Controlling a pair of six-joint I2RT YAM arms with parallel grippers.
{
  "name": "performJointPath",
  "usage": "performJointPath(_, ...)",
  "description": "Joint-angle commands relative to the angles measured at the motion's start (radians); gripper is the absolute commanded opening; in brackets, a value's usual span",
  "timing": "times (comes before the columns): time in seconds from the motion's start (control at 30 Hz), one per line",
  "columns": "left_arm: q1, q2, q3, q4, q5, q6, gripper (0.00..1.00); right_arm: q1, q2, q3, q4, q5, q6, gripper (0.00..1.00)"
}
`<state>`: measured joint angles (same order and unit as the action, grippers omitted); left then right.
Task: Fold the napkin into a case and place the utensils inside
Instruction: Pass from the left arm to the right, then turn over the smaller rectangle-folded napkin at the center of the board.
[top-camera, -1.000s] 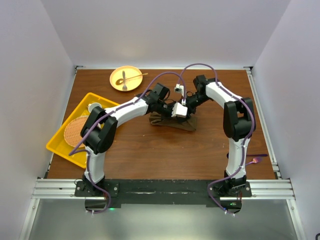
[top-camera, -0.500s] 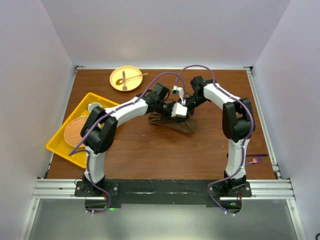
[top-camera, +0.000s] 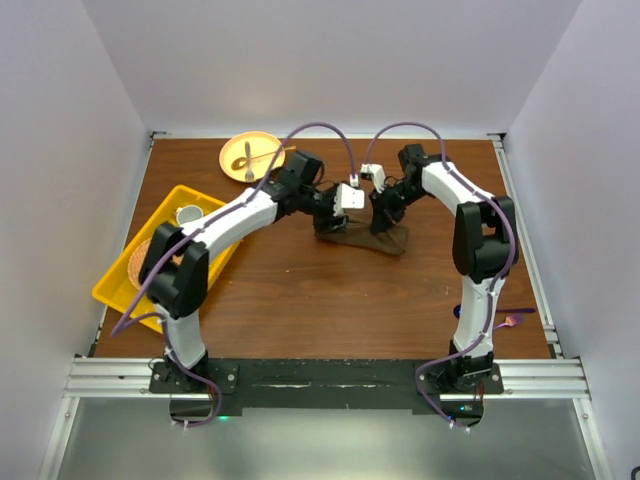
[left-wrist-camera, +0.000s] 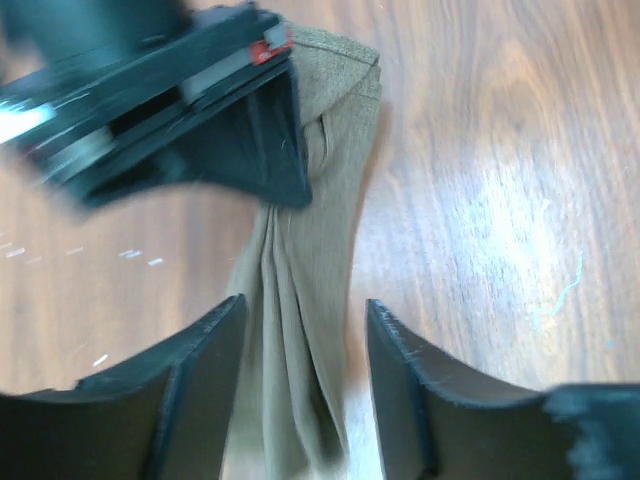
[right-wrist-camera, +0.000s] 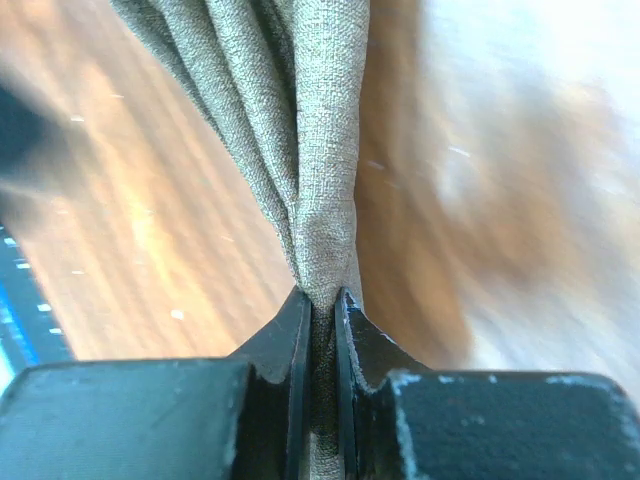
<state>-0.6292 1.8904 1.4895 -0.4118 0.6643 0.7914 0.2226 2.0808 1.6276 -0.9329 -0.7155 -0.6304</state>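
Lying just past the middle of the table (top-camera: 300, 300), the napkin (top-camera: 368, 240) is gathered into a long, narrow, creased strip, with both arms reaching in over it.

The right gripper (right-wrist-camera: 320, 300) is closed on the cloth partway along. In its wrist view the two fingers press together with several bunched folds pinched between them, and the rest of the strip fans out away from the tips. Whether that part is raised off the wood cannot be told.

The left gripper (left-wrist-camera: 303, 303) stands open over the other stretch of the strip. In its wrist view one finger sits on each side of the cloth, which runs through the gap between them. Neither finger clearly touches it. Farther along the same strip, the dark body of the right gripper shows at the spot where it holds the cloth.

The utensils (top-camera: 262, 155) lie on a round yellow plate (top-camera: 235, 150) at the far left of the table, well apart from the napkin and from both grippers. On the left side sits a yellow tray (top-camera: 120, 300) holding a white cup (top-camera: 187, 214) and a round woven mat (top-camera: 140, 255), partly hidden by the left arm.
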Motion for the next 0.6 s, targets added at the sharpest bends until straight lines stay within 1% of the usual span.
performJointPath(0.0, 0.048, -0.151, -0.04, 0.021, 0.05, -0.11, 0.59, -0.028, -0.062, 0.067, 0.051, 0.094, -0.081, 0.0)
performJointPath(0.07, 0.06, -0.175, -0.055, 0.013, 0.034, -0.124, 0.61, -0.026, -0.07, 0.061, 0.083, 0.119, -0.095, 0.0)
performJointPath(0.1, 0.074, -0.181, -0.067, 0.013, 0.02, -0.127, 0.62, -0.026, -0.079, 0.057, 0.127, 0.126, -0.106, 0.0)
performJointPath(0.17, 0.097, -0.186, -0.075, 0.033, -0.009, -0.173, 0.62, -0.02, -0.085, 0.048, 0.167, 0.145, -0.124, 0.0)
performJointPath(0.2, 0.129, -0.185, -0.071, 0.039, -0.011, -0.197, 0.62, -0.011, -0.087, 0.045, 0.198, 0.165, -0.15, 0.0)
performJointPath(0.23, 0.149, -0.182, -0.064, 0.047, -0.012, -0.262, 0.62, -0.002, -0.094, 0.041, 0.207, 0.174, -0.166, 0.0)
performJointPath(0.27, 0.167, -0.168, -0.055, 0.054, -0.012, -0.294, 0.62, 0.015, -0.1, 0.02, 0.221, 0.183, -0.179, 0.0)
performJointPath(0.33, 0.221, -0.152, -0.026, 0.054, -0.009, -0.378, 0.62, 0.037, -0.148, -0.023, 0.29, 0.231, -0.215, 0.0)
performJointPath(0.4, 0.264, -0.145, -0.017, 0.064, -0.009, -0.418, 0.62, 0.067, -0.191, -0.119, 0.386, 0.261, -0.229, 0.0)
performJointPath(0.43, 0.275, -0.146, -0.02, 0.082, -0.018, -0.458, 0.62, 0.078, -0.235, -0.153, 0.42, 0.296, -0.233, 0.0)
performJointPath(0.47, 0.287, -0.149, -0.031, 0.09, -0.019, -0.475, 0.63, 0.099, -0.257, -0.226, 0.452, 0.31, -0.239, 0.0)
performJointPath(0.53, 0.312, -0.154, -0.043, 0.099, -0.019, -0.511, 0.62, 0.125, -0.306, -0.306, 0.544, 0.358, -0.273, 0.0)
performJointPath(0.57, 0.318, -0.155, -0.055, 0.1, -0.019, -0.52, 0.62, 0.151, -0.351, -0.389, 0.578, 0.37, -0.287, 0.0)
